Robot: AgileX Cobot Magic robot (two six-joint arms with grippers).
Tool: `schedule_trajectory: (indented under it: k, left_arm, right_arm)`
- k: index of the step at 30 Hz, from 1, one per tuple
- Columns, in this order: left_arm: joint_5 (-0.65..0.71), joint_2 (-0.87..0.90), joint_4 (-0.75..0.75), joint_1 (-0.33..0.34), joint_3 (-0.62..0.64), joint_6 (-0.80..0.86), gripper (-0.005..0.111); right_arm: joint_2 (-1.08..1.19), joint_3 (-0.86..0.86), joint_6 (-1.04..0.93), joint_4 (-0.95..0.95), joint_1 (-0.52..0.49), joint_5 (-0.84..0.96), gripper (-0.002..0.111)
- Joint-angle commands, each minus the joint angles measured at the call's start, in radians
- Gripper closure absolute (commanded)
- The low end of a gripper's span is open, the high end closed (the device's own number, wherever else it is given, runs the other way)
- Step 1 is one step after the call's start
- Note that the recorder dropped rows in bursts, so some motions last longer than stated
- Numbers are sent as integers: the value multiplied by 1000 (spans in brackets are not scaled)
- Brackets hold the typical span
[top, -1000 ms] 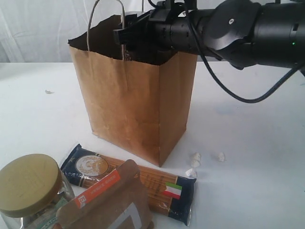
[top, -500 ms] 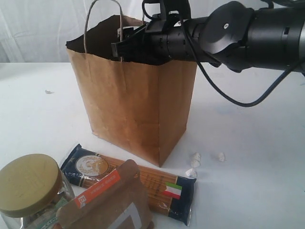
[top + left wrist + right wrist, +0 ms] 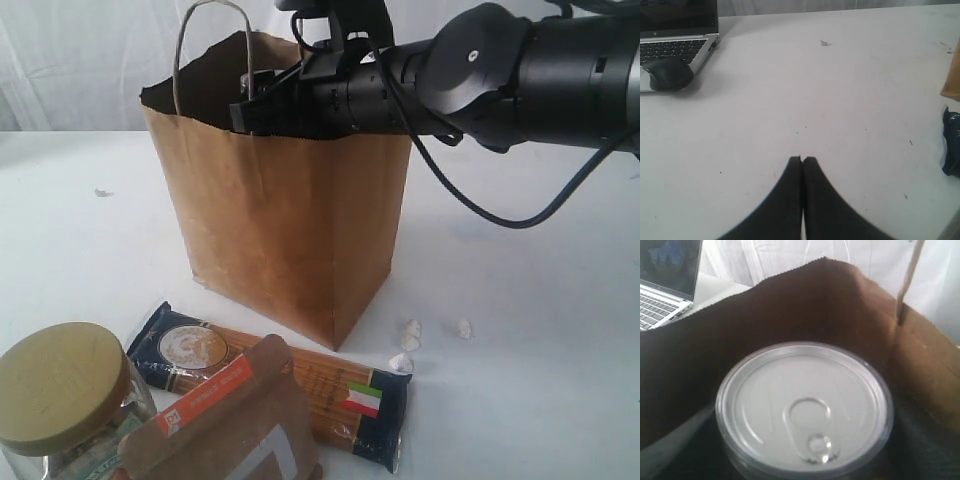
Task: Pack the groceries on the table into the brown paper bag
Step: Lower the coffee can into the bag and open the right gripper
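Brown kraft paper bag (image 3: 280, 220) stands upper centre on the white desk (image 3: 520, 330); right fingers (image 3: 250, 115) at its mouth pinch a silver-topped pull-tab can (image 3: 804, 405); left fingers (image 3: 785, 200) press together.

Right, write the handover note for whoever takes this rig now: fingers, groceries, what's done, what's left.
Left gripper: fingers shut, empty, over bare table.
Right gripper: in the mouth of the brown paper bag, fingers apparently closed on the dark pull-tab can, lid up, not yet released.
On the table in front of the bag: gold-lidded glass jar, orange-labelled brown pouch, long blue-ended spaghetti pack lying flat.
Done: can brought into the bag's mouth. The bag's contents below it are hidden.
Left: lower and release the can, then pack jar, pouch and spaghetti.
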Motion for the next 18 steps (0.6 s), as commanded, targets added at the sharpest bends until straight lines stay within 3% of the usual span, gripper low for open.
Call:
schedule_trajectory:
  k: [1, 18]
  left_arm:
    - [-5, -4, -7, 1, 4, -1, 107]
    - [-5, -4, -7, 1, 4, -1, 107]
  right_arm:
    - [-12, -11, -8, 0, 1, -32, 39]
    - [-14, -11, -8, 2, 1, -34, 40]
